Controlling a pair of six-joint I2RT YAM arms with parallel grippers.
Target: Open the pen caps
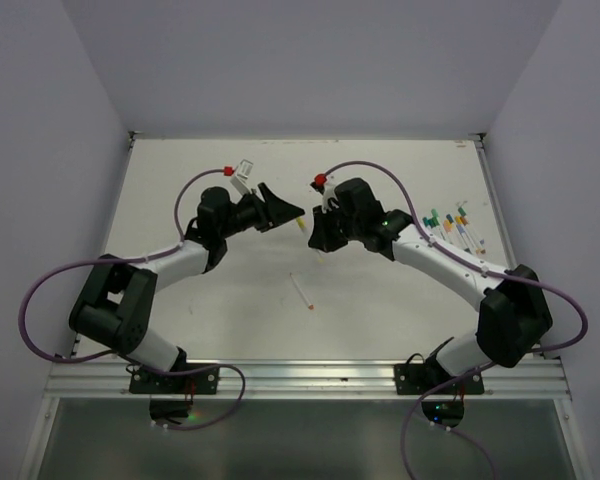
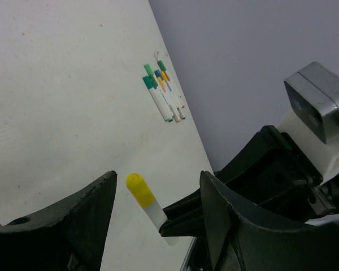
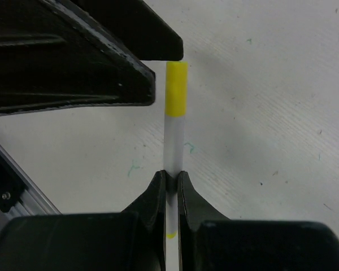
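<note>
Above the white bench, my right hand pinches a slim white pen; my wide left hand, closing off-centre, could skew its yellow plastic cap.

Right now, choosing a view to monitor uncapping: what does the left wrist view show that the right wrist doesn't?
Only left wrist: a cluster of spare pens, and the right arm's camera. Only right wrist: the held pen's yellow rear end. Both: the yellow cap, the right gripper shut on the white barrel, the left gripper open around the cap.
</note>
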